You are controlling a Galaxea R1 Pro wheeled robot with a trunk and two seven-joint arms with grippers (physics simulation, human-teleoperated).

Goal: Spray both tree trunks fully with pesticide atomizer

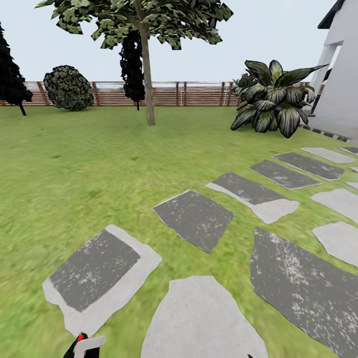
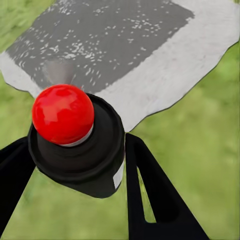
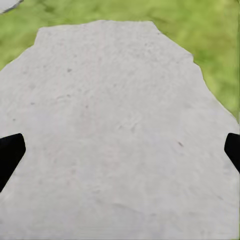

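Atomizer (image 2: 80,145) sits clamped in the left claw (image 2: 75,165): the dark bottle is pressed between the two black fingers (image 2: 150,190), one on each side, and its round red top points up toward the wrist camera. Under it lie grass and a grey stepping stone (image 2: 125,45) with a pale border. In the head view the red top (image 1: 79,338) just peeks over the bottom edge at the left, beside a pale part of the arm.

The right claw (image 3: 120,150) is spread wide, its two black fingertips (image 3: 10,152) at opposite edges of the wrist view, nothing between them, hanging over a pale stone (image 3: 115,125) ringed by grass.

Ahead, the lawn (image 1: 74,164) runs to a brown slat fence (image 1: 199,94). A tree (image 1: 147,69) with a slim bare trunk stands well off on the grass, a broad-leaved plant (image 1: 273,99) to its right near a white wall (image 1: 343,84). Stepping stones (image 1: 194,219) cross the grass on the right.
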